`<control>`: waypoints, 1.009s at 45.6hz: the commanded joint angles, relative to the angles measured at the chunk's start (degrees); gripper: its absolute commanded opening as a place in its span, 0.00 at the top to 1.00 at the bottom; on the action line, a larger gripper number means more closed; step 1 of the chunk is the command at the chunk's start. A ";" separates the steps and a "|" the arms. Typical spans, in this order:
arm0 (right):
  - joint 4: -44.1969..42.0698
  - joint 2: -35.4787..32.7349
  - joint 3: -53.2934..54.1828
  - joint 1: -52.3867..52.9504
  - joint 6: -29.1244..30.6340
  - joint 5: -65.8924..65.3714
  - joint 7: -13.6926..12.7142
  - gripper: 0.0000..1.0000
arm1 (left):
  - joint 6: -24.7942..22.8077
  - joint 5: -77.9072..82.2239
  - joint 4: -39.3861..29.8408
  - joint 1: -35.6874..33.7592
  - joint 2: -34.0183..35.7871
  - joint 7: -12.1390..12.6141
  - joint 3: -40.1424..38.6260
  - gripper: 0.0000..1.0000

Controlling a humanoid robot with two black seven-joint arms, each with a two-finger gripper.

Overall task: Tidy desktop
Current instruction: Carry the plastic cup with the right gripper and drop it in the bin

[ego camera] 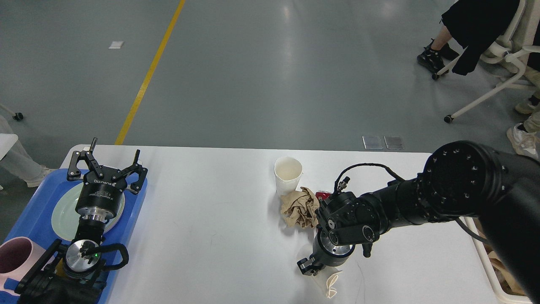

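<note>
The white desktop (202,219) fills the lower view. My right gripper (314,270) points down at its near middle, pressed onto a white paper cup (332,286) whose rim looks squashed flat; only one dark finger (307,267) shows. Just behind it lie a crumpled brown paper (298,208), a small red thing (324,195) and an upright white paper cup (288,174). My left gripper (115,148) stands open over the far left, holding nothing.
A blue tray (29,223) at the left edge carries a pale green plate (63,213) and a pink mug (14,255). A cream bin (495,276) sits off the right edge. A chair and a person's legs are on the floor, far right.
</note>
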 commanded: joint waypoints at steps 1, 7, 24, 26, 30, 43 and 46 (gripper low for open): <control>1.83 -1.62 -0.08 2.58 0.55 0.91 0.00 1.00 | 0.00 0.01 -0.08 -0.01 0.00 0.00 0.00 0.03; 3.24 -4.69 -0.61 7.23 5.20 7.22 0.00 1.00 | 0.00 0.01 0.00 -0.01 0.00 0.00 0.00 0.03; 19.05 -15.77 -17.30 32.37 12.51 17.87 4.03 1.00 | 0.00 0.01 0.00 0.00 0.00 0.00 0.00 0.03; 21.33 -16.82 -19.67 35.18 12.68 17.87 7.54 1.00 | 0.00 0.01 0.00 -0.01 0.00 0.00 0.00 0.03; 26.34 -18.84 -25.90 42.91 13.03 17.96 13.97 1.00 | 0.00 0.01 0.00 -0.01 0.00 0.00 0.00 0.03; 32.51 -21.14 -39.63 52.24 16.46 25.43 14.51 1.00 | 0.00 0.01 0.00 -0.01 0.00 0.00 0.00 0.03; 33.03 -21.22 -40.68 52.24 16.46 27.01 14.15 1.00 | 0.00 0.01 0.00 0.08 0.00 0.00 0.00 0.03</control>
